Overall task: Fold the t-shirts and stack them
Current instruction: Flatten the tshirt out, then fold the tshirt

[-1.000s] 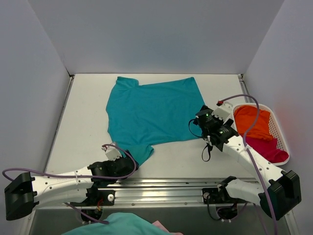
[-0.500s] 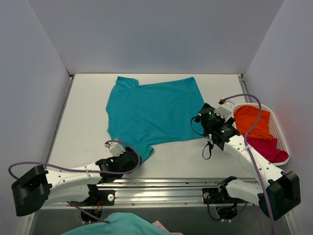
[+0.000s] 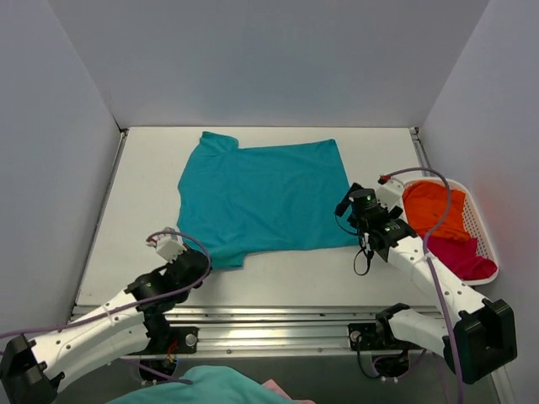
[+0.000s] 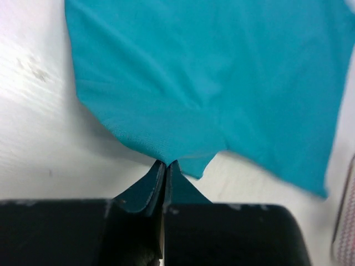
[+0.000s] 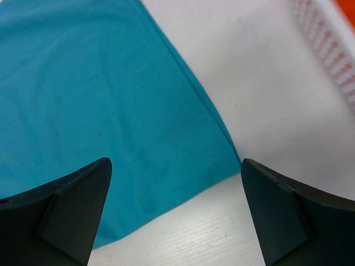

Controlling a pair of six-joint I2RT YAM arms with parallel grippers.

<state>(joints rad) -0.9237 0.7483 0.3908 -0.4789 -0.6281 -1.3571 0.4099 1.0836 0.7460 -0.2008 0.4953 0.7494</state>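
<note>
A teal t-shirt lies spread flat on the white table. My left gripper is at the shirt's near left sleeve. In the left wrist view its jaws are shut on the edge of the teal cloth. My right gripper hovers at the shirt's near right corner. In the right wrist view it stands open over the teal cloth, holding nothing. An orange t-shirt and a magenta-red t-shirt lie crumpled in the basket.
The white lattice basket stands at the table's right edge, and its rim shows in the right wrist view. More teal cloth shows below the table's near rail. Grey walls enclose the left, back and right.
My left gripper has shut on the shirt's near left sleeve and swung left, drawing that part of the shirt leftward. The right gripper has shifted slightly and stayed open.
</note>
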